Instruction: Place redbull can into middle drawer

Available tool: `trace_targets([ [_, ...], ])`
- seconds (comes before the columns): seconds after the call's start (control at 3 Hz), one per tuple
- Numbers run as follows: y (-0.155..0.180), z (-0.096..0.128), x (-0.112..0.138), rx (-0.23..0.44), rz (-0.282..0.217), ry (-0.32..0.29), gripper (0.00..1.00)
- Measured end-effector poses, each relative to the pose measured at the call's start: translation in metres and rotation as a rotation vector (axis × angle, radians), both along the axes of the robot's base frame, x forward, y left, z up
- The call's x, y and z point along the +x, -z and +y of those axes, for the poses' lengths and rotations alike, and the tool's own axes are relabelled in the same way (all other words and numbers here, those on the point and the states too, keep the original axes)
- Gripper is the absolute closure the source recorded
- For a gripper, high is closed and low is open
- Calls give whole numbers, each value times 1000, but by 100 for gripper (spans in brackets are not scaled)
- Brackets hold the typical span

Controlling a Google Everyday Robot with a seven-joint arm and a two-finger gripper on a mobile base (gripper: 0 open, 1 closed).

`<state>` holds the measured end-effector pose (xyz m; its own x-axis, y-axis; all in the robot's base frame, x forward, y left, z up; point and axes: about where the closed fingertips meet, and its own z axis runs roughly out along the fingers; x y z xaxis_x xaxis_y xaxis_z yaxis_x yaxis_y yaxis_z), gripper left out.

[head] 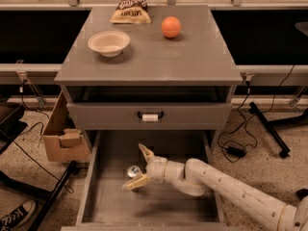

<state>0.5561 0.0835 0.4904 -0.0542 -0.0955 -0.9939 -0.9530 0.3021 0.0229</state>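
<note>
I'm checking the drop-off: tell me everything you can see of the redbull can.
The redbull can is seen from above: a round silver top with little of its darker side showing. It stands upright on the middle drawer's grey floor, left of centre. The gripper sits around it, fingers spread wide, one behind and one in front; whether either touches it I cannot tell.
</note>
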Motion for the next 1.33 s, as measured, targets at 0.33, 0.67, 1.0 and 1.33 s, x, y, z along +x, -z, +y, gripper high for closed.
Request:
trace_targets([
  [0.33, 0, 0, 0, 0, 0, 0, 0],
  [0.67, -17, -5, -5, -18, 8, -30, 0],
  [1.0, -49, -27, -31, -76, 38, -64, 0],
  [1.33, -80, -38, -80, -136, 133, -154, 0],
])
